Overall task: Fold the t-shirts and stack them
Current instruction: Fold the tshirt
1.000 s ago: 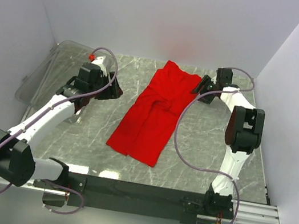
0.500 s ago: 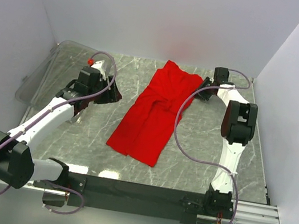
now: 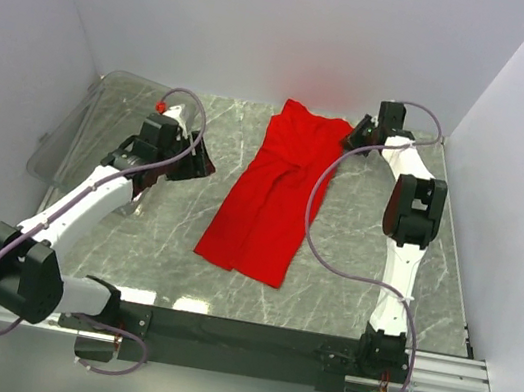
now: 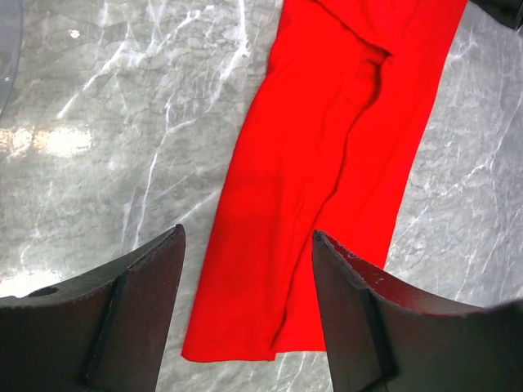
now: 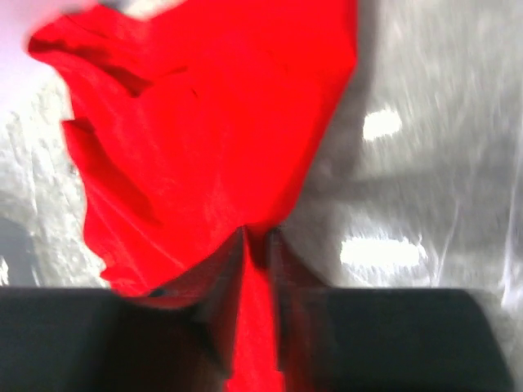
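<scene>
Soft and light, the red t-shirt (image 3: 278, 194) should drape when lifted; the right tool (image 5: 257, 241) pinches its 1 o'clock corner, while the left tool (image 4: 247, 237) stands spread.

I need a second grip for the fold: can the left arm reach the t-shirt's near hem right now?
Probably yes. The left gripper is open beside the t-shirt, with only bare table between them; the right gripper pinches just the far end.

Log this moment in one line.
left gripper: open, above table beside shirt | right gripper: shut on shirt's far edge | shirt: narrow strip on table
</scene>
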Available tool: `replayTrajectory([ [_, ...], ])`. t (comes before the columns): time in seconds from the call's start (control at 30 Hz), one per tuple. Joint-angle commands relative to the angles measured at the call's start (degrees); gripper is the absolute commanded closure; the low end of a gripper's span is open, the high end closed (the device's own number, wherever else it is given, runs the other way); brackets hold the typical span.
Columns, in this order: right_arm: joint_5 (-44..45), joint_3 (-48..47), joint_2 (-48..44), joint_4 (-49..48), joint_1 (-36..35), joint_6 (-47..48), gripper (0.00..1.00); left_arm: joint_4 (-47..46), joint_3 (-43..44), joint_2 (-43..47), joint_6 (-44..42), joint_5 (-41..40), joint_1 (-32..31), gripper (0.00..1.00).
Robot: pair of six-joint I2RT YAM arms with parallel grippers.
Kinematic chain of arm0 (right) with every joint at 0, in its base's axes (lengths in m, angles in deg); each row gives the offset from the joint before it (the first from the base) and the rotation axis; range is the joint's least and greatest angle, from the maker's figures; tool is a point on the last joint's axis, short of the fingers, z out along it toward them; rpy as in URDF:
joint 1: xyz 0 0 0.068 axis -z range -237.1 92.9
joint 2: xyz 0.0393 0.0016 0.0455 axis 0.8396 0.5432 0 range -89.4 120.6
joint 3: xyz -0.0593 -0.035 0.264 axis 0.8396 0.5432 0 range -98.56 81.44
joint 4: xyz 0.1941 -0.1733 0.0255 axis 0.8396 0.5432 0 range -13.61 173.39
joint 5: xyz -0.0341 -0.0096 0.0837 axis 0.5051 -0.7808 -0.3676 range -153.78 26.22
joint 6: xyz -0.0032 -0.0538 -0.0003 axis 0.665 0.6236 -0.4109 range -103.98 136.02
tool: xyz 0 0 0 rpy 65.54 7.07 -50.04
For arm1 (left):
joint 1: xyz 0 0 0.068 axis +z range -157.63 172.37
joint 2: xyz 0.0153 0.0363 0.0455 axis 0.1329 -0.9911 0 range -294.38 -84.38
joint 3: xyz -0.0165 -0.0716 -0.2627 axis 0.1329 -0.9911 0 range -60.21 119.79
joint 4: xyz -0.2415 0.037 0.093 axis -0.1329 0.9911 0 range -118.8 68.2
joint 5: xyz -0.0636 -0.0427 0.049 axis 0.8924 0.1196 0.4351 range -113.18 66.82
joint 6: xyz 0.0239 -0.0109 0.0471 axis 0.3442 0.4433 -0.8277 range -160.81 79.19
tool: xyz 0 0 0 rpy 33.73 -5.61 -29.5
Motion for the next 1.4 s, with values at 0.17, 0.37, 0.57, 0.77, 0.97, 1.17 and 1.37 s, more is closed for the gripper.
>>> replayTrajectory([
  [0.17, 1.3, 1.6, -6.3, -3.2, 2.7, 8.7, 0.48, -1.0, 4.3, -1.1, -0.3, 1.6, 0.1, 0.32],
  [0.37, -8.9, 20.1, -23.4, 3.1, 3.0, 19.6, 0.47, -0.9, 1.4, -0.6, -1.0, 3.2, 0.1, 0.31],
  [0.57, -22.2, 43.9, -42.3, 9.7, -3.6, 43.7, 0.47, 0.2, -4.4, -2.1, -1.5, 8.8, 0.1, 0.31],
  [0.77, -27.7, 55.8, -58.5, 19.8, -9.2, 81.3, 0.43, 3.5, -5.8, -5.3, -2.4, 11.9, 0.2, 0.31],
  [0.97, -24.2, 69.1, -70.2, 18.3, -16.1, 110.9, 0.27, 5.5, -8.0, -6.2, -1.2, 12.2, 0.2, 0.3],
  [1.17, -20.7, 76.2, -73.2, 8.2, -28.4, 113.5, 0.25, 7.9, -10.2, -6.6, -0.4, 13.2, -0.3, 0.3],
  [1.37, -14.5, 80.1, -70.8, -1.9, -41.0, 106.8, 0.26, 11.3, -11.4, -7.2, 0.0, 12.2, -1.9, 0.34],
])
